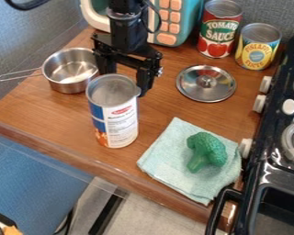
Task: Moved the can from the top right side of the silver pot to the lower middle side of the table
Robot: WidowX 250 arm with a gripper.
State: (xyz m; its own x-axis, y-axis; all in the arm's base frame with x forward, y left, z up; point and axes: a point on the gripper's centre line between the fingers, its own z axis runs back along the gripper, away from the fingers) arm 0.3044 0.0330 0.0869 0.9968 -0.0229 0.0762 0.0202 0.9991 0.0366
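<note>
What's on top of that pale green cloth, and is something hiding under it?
A bumpy green toy broccoli lies on the pale green fabric cloth. What's underneath can't be seen, because the cloth covers it. Brown wooden tabletop shows beside it.

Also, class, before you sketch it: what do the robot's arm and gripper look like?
The arm is matte black and built of blocky, angular segments. A thin black cable loops beside it. The gripper is black too, with a wide, squared body and a small silvery fitting on one side.
</note>
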